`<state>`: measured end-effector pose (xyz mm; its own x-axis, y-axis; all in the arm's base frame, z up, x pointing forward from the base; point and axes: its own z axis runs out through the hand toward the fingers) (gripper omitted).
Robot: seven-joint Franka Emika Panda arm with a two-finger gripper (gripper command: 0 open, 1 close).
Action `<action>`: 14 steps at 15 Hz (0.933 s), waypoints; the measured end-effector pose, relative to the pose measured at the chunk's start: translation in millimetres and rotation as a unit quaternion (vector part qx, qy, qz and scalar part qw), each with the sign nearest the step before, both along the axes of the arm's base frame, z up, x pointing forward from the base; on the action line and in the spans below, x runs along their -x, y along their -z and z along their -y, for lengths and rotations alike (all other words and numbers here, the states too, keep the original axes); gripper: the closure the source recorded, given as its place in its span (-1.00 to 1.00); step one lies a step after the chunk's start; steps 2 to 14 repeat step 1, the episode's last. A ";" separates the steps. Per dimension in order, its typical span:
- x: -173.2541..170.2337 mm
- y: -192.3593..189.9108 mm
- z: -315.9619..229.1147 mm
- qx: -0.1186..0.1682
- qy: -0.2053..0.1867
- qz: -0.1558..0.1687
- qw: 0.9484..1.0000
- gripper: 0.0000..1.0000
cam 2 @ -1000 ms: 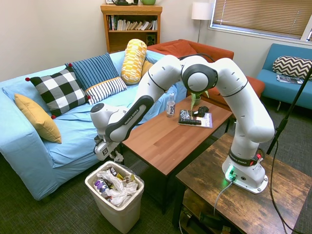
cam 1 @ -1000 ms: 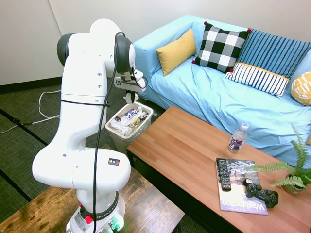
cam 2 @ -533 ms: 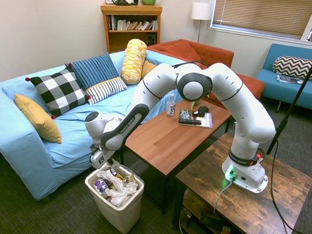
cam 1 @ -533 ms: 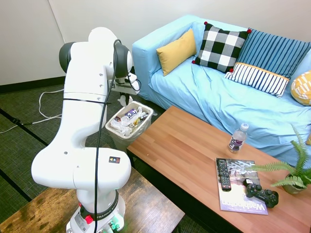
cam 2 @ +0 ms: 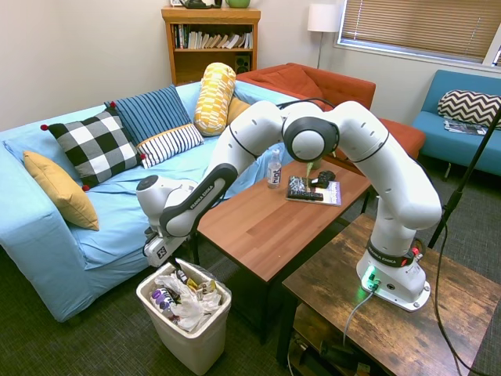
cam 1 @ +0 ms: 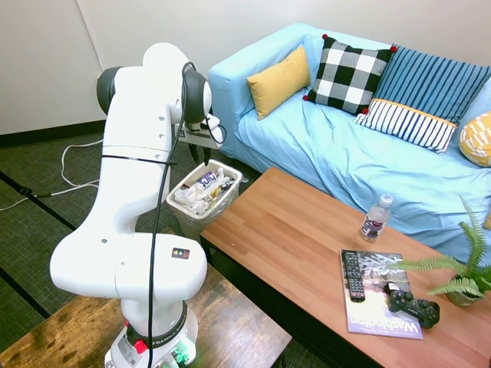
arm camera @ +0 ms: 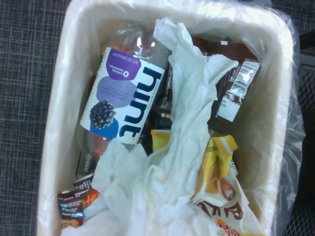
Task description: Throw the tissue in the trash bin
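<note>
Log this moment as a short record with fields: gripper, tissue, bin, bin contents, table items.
gripper: gripper hangs just above the trash bin; partly open
tissue: cannot tell it apart; white crumpled paper lies in the bin
bin: white, lined, on the floor beside the coffee table
bin contents: hint bottle, snack wrappers, white paper
table items: water bottle, magazine, remote, game controller, plant

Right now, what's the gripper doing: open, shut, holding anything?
Gripper: just above the trash bin; its fingers are partly open, and it holds nothing.
</note>
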<state>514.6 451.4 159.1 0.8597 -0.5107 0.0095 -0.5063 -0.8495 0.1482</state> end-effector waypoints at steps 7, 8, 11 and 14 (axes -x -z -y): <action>-0.5 -0.2 0.4 0.000 0.000 0.000 1.000 -1.00; -0.5 -0.2 0.4 0.000 0.000 0.000 1.000 -1.00; -0.5 -0.2 0.4 0.000 0.000 0.000 1.000 -1.00; -0.5 -0.2 0.4 0.000 0.000 0.000 1.000 -1.00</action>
